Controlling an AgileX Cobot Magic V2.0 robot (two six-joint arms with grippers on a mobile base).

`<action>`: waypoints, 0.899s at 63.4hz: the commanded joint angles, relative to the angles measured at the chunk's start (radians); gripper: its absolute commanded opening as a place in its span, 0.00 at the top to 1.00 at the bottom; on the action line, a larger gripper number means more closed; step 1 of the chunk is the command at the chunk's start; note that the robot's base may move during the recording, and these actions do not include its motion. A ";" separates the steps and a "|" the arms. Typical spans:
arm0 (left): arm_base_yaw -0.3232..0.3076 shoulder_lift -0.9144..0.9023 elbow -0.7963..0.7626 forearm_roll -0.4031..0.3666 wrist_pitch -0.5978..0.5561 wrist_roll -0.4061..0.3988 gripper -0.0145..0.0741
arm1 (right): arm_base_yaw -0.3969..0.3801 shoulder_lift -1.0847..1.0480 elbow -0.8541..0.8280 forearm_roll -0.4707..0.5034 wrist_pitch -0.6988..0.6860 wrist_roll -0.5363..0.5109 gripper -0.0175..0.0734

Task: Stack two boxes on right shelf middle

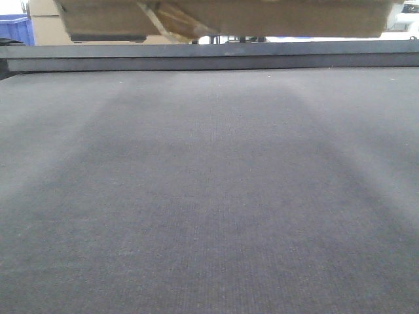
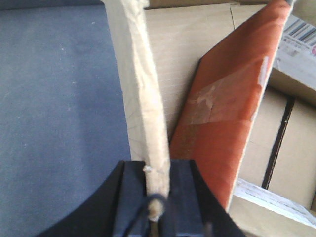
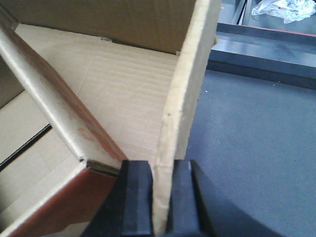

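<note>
A dark grey tabletop fills most of the front view. Above its far rail, with a thin bright gap between them, shows the underside of a brown cardboard box. The box is open. A red carton leans at a slant inside it, patched with clear tape. The left gripper is clamped tight on the edge of one upright cardboard wall of the box. The right gripper pinches another wall just as closely, with tabletop beside it. A blue bin peeks in at the far left.
</note>
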 commanded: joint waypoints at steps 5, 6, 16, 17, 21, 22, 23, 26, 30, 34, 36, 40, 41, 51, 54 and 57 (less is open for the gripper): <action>-0.004 -0.010 0.003 0.011 -0.042 0.001 0.96 | -0.006 -0.008 -0.010 -0.003 -0.090 -0.017 0.98; -0.004 -0.010 0.003 0.011 -0.042 0.001 0.96 | -0.006 -0.008 -0.010 -0.003 -0.090 -0.017 0.98; -0.004 -0.010 0.003 0.011 -0.042 0.001 0.96 | -0.006 -0.008 -0.010 -0.003 -0.092 -0.017 0.98; -0.004 -0.010 0.003 0.011 -0.042 0.001 0.96 | -0.006 -0.008 -0.010 -0.003 -0.092 -0.017 0.98; -0.004 -0.010 0.003 0.011 -0.042 0.001 0.96 | -0.006 -0.008 -0.010 -0.003 -0.092 -0.017 0.98; -0.004 -0.010 0.003 0.011 -0.042 0.001 0.96 | -0.006 -0.008 -0.010 -0.003 -0.094 -0.017 0.98; -0.004 -0.010 0.003 0.011 -0.042 0.001 0.96 | -0.006 -0.008 -0.010 -0.003 -0.094 -0.017 0.98; -0.004 -0.010 0.003 0.011 -0.042 0.001 0.96 | -0.006 -0.008 -0.010 -0.003 -0.094 -0.017 0.98; -0.004 -0.010 0.003 0.011 -0.042 0.001 0.96 | -0.006 -0.008 -0.010 -0.003 -0.094 -0.017 0.98; -0.004 -0.010 0.003 0.011 -0.049 0.001 0.96 | -0.006 -0.008 -0.010 -0.003 -0.094 -0.017 0.98; -0.004 -0.010 0.003 0.011 -0.061 0.001 0.96 | -0.006 -0.008 -0.010 -0.003 -0.097 -0.017 0.98; -0.004 -0.010 0.003 0.011 -0.070 0.001 0.96 | -0.006 -0.008 -0.010 -0.003 -0.097 -0.017 0.98; -0.004 -0.010 0.003 0.011 -0.070 0.001 0.96 | -0.006 -0.008 -0.010 -0.003 -0.097 -0.017 0.98; -0.004 -0.010 0.003 0.013 -0.071 0.001 0.96 | -0.006 -0.008 -0.010 -0.003 -0.097 -0.017 0.98; -0.004 -0.010 0.003 0.013 -0.071 0.001 0.96 | -0.006 -0.008 -0.010 -0.003 -0.097 -0.017 0.98; -0.004 -0.010 0.003 0.013 -0.071 0.001 0.96 | -0.006 -0.008 -0.010 -0.003 -0.097 -0.017 0.98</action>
